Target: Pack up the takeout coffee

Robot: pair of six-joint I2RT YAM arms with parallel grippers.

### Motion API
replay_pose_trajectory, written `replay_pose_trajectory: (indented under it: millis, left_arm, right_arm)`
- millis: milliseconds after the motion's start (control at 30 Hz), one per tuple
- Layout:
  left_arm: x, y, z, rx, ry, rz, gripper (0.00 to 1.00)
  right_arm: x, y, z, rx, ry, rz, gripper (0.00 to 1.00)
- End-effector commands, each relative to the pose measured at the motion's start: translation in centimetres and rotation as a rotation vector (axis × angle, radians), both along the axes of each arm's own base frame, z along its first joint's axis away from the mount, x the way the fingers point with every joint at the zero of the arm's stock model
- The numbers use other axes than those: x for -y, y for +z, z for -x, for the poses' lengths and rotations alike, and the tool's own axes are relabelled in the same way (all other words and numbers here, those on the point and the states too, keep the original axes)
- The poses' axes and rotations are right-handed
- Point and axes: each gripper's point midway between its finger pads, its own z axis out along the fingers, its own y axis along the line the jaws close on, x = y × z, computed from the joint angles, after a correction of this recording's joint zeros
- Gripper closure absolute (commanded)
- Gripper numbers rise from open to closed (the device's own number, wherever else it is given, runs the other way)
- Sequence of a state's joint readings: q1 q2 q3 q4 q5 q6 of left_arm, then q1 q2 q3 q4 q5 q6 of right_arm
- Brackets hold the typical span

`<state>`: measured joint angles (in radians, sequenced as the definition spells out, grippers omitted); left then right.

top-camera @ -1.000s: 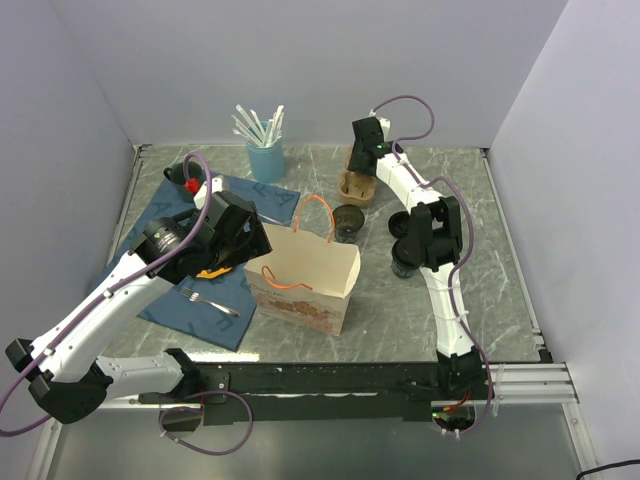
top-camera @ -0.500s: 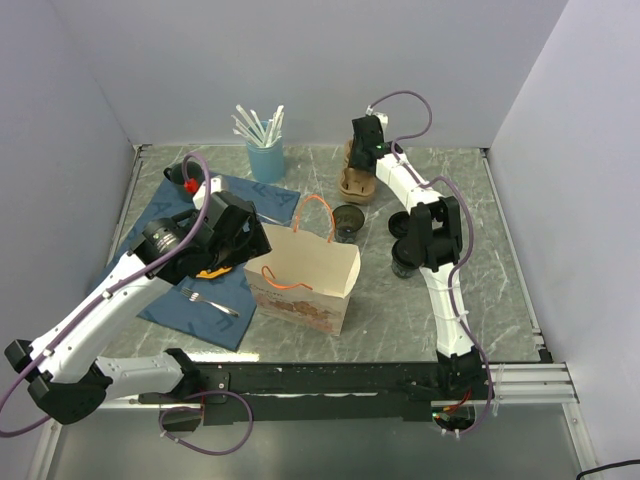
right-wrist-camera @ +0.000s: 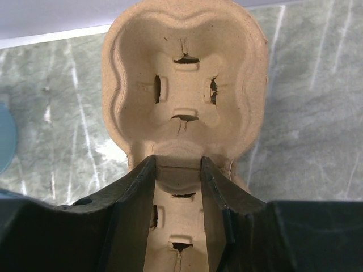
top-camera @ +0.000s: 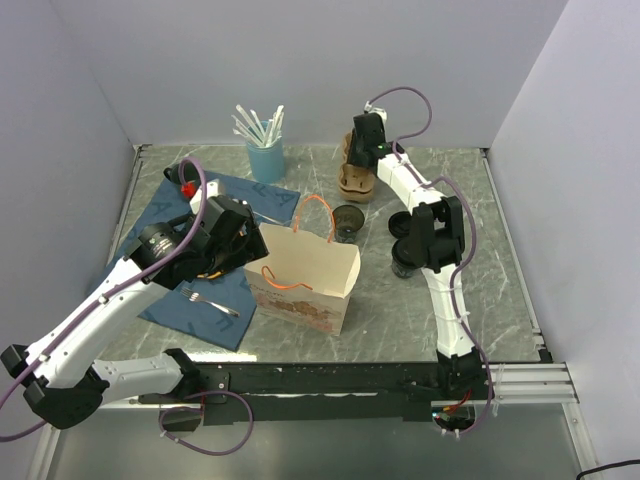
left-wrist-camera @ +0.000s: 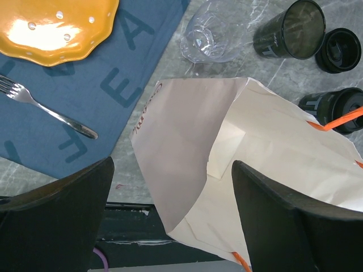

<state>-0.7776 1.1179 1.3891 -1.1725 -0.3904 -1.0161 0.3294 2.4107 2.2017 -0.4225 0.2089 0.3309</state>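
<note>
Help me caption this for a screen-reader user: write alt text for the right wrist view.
The right gripper's black fingers clamp the narrow waist of a brown pulp cup carrier, between its two wells. The far well, empty with four slits, fills the upper frame over a grey marbled table.

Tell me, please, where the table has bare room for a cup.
Bare marble runs from the right arm to the right wall, and at the front between the paper bag and that arm. A narrower strip lies at the back between the straw cup and the cup carrier. It is crowded behind the bag, around the clear glass and dark cups.
</note>
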Motion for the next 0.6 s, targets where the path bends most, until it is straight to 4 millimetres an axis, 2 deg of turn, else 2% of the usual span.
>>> replay_pose_trajectory:
  millis: [0, 100, 167, 200, 267, 300, 367, 400, 467, 500, 567]
  left_arm:
    - [-0.8, 0.9, -0.2, 0.034, 0.028, -0.005, 0.09]
    - [-1.1, 1.4, -0.3, 0.050, 0.037, -0.011, 0.08]
    - [-1.0, 2.0, -0.4, 0.064, 0.035, 0.001, 0.09]
    - [-1.0, 2.2, -0.5, 0.071, 0.034, 0.001, 0.09]
    - [-1.2, 2.6, -0.5, 0.075, 0.038, -0.001, 0.09]
    - [-1.3, 2.6, -0.5, 0.073, 0.042, -0.005, 0.09]
    - [-1.3, 2.6, -0.6, 0.071, 0.042, -0.013, 0.10]
    - [-1.3, 2.9, -0.6, 0.079, 0.041, -0.010, 0.10]
    - [-1.6, 3.2, -0.7, 0.088, 0.050, -0.014, 0.10]
    - [-1.6, 3.4, -0.8, 0.093, 0.045, -0.015, 0.10]
    - [-1.7, 3.6, -1.0, 0.092, 0.042, -0.021, 0.10]
  right_arm:
    - [-0.4, 11.4, -0.7, 0.227, 0.045, -0.059, 0.66]
    - [0.1, 14.2, -0.7, 0.286, 0.055, -0.062, 0.66]
    - [0.3, 15.3, -0.6, 0.306, 0.070, -0.066, 0.66]
    - [0.2, 16.7, -0.4, 0.328, 0.078, -0.071, 0.66]
    - [-0.3, 17.8, 0.0, 0.340, 0.115, -0.081, 0.66]
    - [-0.3, 19.2, 0.4, 0.361, 0.131, -0.086, 0.66]
    - [-0.8, 20.7, 1.2, 0.376, 0.180, -0.097, 0.66]
    - [-0.8, 22.3, 2.1, 0.400, 0.191, -0.104, 0.67]
    - [-0.9, 24.1, 3.2, 0.425, 0.218, -0.114, 0.67]
    - [-1.3, 25.9, 4.4, 0.448, 0.260, -0.133, 0.67]
    - [-1.8, 27.2, 6.0, 0.445, 0.310, -0.146, 0.68]
